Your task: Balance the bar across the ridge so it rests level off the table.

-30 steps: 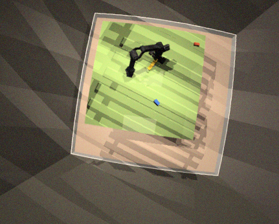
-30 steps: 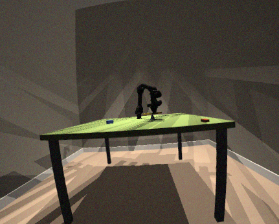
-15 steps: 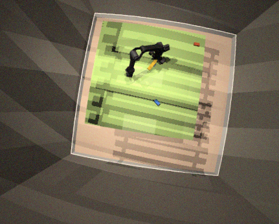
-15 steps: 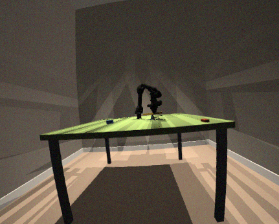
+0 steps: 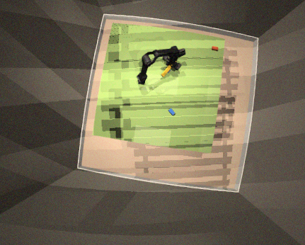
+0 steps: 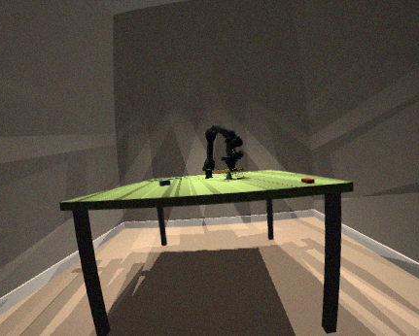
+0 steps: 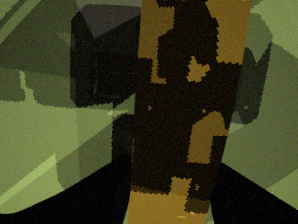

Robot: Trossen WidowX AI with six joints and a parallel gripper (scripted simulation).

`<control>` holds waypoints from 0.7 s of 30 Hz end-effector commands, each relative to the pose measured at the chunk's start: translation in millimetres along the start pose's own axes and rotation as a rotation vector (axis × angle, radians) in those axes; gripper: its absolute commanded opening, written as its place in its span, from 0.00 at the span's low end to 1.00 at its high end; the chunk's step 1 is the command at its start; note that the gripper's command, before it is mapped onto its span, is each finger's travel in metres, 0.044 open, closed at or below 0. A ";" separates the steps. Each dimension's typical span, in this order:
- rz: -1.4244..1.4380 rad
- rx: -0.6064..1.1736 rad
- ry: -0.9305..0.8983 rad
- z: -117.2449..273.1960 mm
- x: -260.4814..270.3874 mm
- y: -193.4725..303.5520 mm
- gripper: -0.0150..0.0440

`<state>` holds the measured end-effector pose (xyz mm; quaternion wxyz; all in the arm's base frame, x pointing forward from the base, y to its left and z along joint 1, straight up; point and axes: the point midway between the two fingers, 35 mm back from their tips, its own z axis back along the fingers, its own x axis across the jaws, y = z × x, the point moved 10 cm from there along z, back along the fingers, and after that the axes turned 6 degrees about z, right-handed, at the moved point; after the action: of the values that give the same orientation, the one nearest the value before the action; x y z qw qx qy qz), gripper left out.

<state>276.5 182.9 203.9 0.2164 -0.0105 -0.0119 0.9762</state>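
Observation:
The yellow-orange bar is held above the table and looks close to level in the exterior view. My gripper is shut on the bar, with a finger on each side in the wrist view. The small grey ridge stands on the table just below the bar. Dark shapes beyond the fingers in the wrist view may be the ridge or shadow. I cannot tell whether the bar touches the ridge. The bar hides part of what lies below it.
A blue block lies on the green table top, well away from the gripper. A red block lies near a table edge. Striped shadows cross the table.

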 end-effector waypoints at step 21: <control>-0.005 0.000 0.002 -2.3 0.0 0.2 0.25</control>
<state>276.4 182.8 202.7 0.2165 -0.0108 -0.0117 0.9762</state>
